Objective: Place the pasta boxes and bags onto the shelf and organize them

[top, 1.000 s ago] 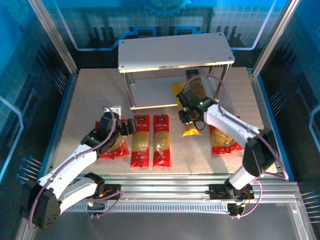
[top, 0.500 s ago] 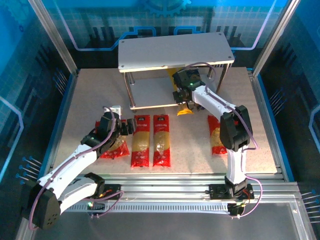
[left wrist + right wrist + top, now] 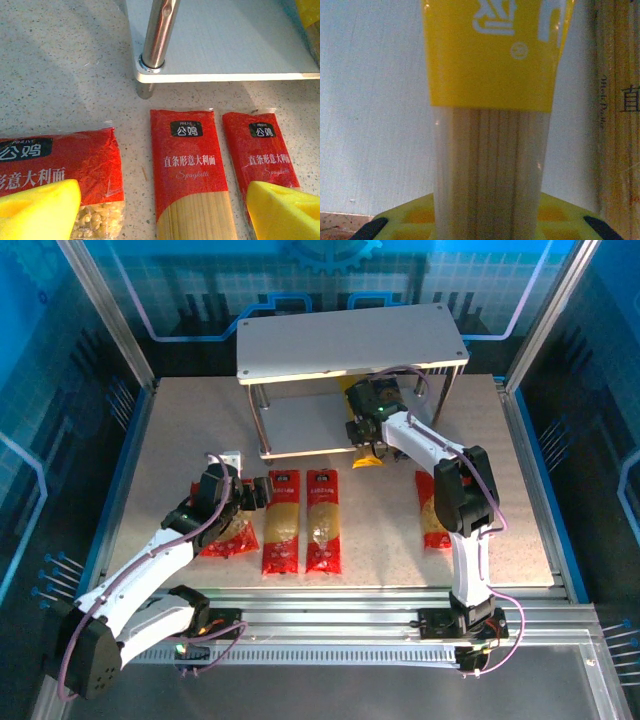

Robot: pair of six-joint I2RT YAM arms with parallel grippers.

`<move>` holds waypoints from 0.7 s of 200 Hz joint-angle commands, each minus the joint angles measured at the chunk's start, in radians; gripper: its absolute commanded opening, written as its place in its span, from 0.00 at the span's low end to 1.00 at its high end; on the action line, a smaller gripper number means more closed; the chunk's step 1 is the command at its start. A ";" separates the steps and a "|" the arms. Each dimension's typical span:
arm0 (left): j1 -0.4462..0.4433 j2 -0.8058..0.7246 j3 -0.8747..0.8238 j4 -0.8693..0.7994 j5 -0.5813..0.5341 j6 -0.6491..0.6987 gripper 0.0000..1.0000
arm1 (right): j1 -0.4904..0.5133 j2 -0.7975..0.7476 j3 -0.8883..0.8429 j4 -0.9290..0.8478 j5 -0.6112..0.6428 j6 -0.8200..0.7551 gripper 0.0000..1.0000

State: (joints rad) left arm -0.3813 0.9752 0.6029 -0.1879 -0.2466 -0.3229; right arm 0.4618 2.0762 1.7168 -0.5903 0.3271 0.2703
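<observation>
In 1 second the right gripper has swung from mid-table to the shelf's lower board, right end, clamped on the yellow pack, whose tail overhangs the front edge. The left gripper hovers, fingers apart, over 1 of 2 bags; 2 red packs wait.

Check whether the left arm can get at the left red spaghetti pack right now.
Probably yes. The left fingers hover open close by the red spaghetti pack, which lies flat on the table with nothing on top of it.
</observation>
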 commanded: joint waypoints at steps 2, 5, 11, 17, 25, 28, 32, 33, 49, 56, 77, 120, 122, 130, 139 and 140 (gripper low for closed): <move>0.007 -0.012 0.017 -0.013 -0.014 0.007 0.87 | -0.018 0.034 0.026 0.131 0.036 0.029 0.13; 0.008 -0.012 0.018 -0.013 -0.014 0.006 0.87 | -0.020 0.035 0.026 0.132 0.037 0.030 0.15; 0.007 -0.012 0.017 -0.013 -0.014 0.006 0.87 | -0.019 0.037 0.024 0.137 0.038 0.031 0.20; 0.007 -0.012 0.017 -0.015 -0.013 0.007 0.87 | -0.019 0.040 0.024 0.136 0.038 0.033 0.24; 0.007 -0.012 0.018 -0.015 -0.013 0.006 0.87 | -0.020 0.043 0.024 0.138 0.041 0.036 0.31; 0.007 -0.012 0.018 -0.015 -0.013 0.006 0.87 | -0.021 0.044 0.024 0.138 0.040 0.036 0.33; 0.008 -0.012 0.017 -0.016 -0.012 0.007 0.87 | -0.020 0.045 0.023 0.139 0.040 0.036 0.36; 0.007 -0.012 0.017 -0.016 -0.013 0.006 0.87 | -0.020 0.046 0.023 0.138 0.041 0.036 0.37; 0.007 -0.012 0.017 -0.018 -0.014 0.005 0.87 | -0.022 0.050 0.024 0.137 0.037 0.039 0.48; 0.007 -0.013 0.017 -0.020 -0.014 0.005 0.88 | -0.022 0.050 0.024 0.136 0.034 0.040 0.52; 0.007 -0.015 0.015 -0.024 -0.012 0.005 0.88 | -0.025 0.048 0.022 0.132 0.031 0.042 0.62; 0.006 -0.038 0.010 -0.058 0.019 -0.006 0.89 | -0.026 -0.016 -0.027 0.158 0.021 0.046 0.77; 0.006 -0.040 0.008 -0.059 0.020 -0.007 0.88 | -0.026 -0.025 -0.033 0.162 0.021 0.047 0.78; 0.005 -0.049 0.003 -0.064 0.026 -0.012 0.88 | -0.026 -0.059 -0.061 0.180 0.021 0.051 0.80; 0.006 -0.060 -0.005 -0.068 0.029 -0.017 0.88 | -0.026 -0.099 -0.096 0.196 0.015 0.054 0.80; 0.006 -0.061 -0.006 -0.068 0.029 -0.017 0.89 | -0.025 -0.103 -0.099 0.197 0.014 0.055 0.80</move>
State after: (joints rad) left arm -0.3813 0.9558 0.6029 -0.2218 -0.2455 -0.3237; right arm 0.4587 2.0926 1.6978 -0.4675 0.3477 0.2989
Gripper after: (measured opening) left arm 0.884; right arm 0.782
